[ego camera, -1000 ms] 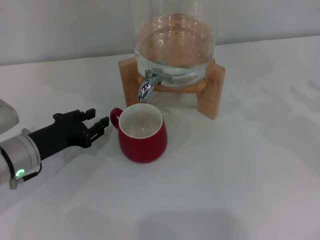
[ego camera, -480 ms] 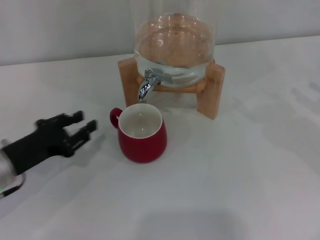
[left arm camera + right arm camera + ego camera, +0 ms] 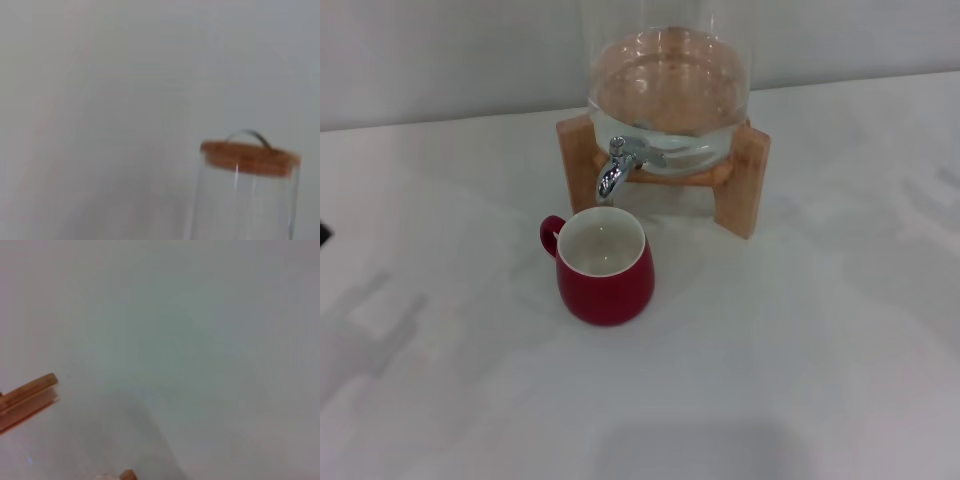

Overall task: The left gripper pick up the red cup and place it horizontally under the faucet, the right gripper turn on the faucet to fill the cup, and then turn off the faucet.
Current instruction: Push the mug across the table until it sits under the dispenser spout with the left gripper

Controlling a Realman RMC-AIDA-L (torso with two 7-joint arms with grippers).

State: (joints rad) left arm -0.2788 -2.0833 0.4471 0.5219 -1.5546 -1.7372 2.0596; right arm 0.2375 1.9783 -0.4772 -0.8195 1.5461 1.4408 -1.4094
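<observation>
Overflow is the main risk: the red cup [image 3: 605, 266] stands upright on the bench [image 3: 800, 350], its rim just below the faucet [image 3: 613, 172], whose spout sits over the far edge, so water may splash past. The fingers of both end effectors are open.

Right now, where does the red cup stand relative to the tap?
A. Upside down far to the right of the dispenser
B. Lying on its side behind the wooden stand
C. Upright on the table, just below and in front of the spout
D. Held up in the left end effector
C: the red cup stands upright on the table, mouth up, just below and in front of the tap, with no end effector on it.
</observation>
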